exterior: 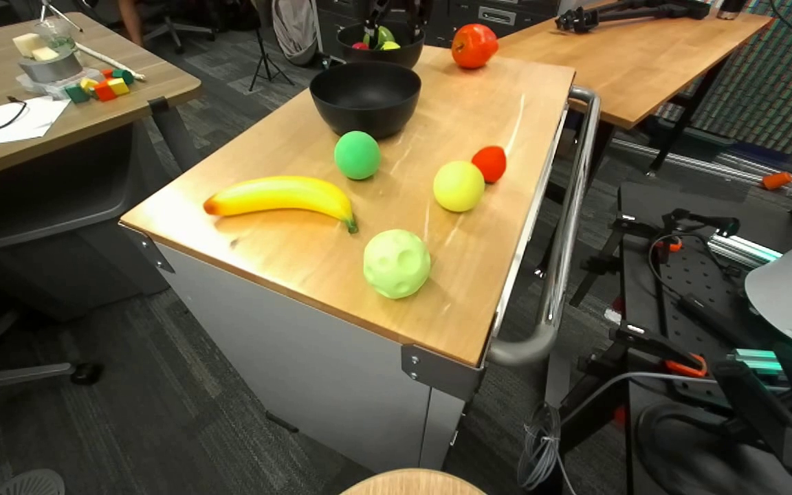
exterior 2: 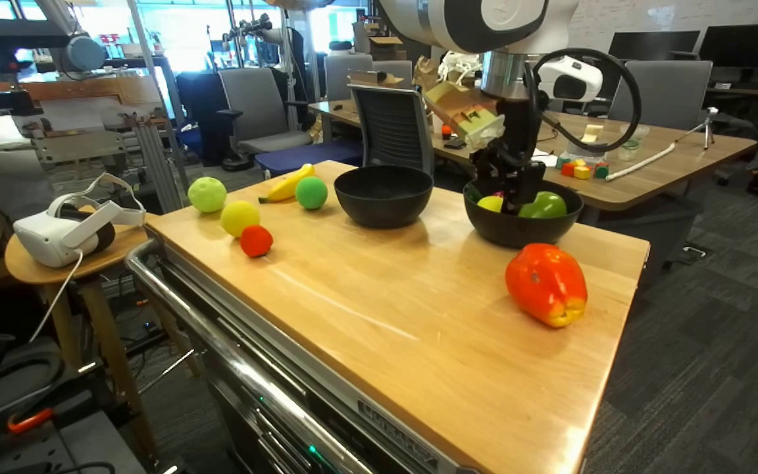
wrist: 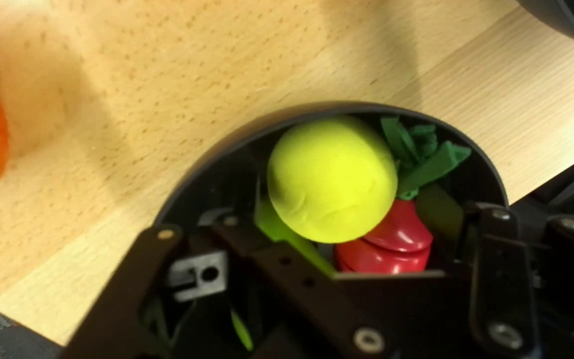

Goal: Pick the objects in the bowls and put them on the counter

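One gripper stands inside the right bowl in an exterior view, fingers apart, green pepper between them; whether gripped, I cannot tell.

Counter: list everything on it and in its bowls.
red fruit: one, red, near rail
yellow ball: one, yellow, near rail
dimpled ball: one, pale green, near banana
banana: one, yellow, near dimpled ball
green ball: one, green, near banana
bowl: one, black, near green ball
large fruit: one, orange-red, by fruit bowl
fruit bowl: one, black, beside bowl
round fruit: one, yellow-green, inside
glossy fruit: one or two, red, inside
leaves: several, green, inside
green fruit: one, green, inside
gripper: one, black, partly inside
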`<act>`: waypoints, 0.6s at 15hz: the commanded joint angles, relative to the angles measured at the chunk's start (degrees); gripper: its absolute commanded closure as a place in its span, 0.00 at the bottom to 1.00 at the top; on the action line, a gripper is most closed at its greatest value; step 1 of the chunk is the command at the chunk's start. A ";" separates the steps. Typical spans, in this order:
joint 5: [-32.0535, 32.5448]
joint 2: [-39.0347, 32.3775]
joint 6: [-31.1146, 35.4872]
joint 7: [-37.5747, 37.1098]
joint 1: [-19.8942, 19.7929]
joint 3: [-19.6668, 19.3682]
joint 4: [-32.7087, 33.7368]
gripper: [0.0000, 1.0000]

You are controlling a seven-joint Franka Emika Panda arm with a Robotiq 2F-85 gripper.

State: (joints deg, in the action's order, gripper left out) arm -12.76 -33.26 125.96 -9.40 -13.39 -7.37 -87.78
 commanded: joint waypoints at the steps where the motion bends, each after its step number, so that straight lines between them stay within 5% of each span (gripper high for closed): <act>1: -1.40 -3.11 -3.29 0.09 -1.19 0.73 5.68 0.35; 7: -1.69 -4.48 -5.04 -0.86 -1.71 0.65 8.60 0.60; 9: -0.97 -3.24 -4.71 -1.84 -1.28 0.10 8.19 0.76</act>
State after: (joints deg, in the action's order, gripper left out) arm -12.94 -36.42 122.84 -9.95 -14.25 -7.37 -82.31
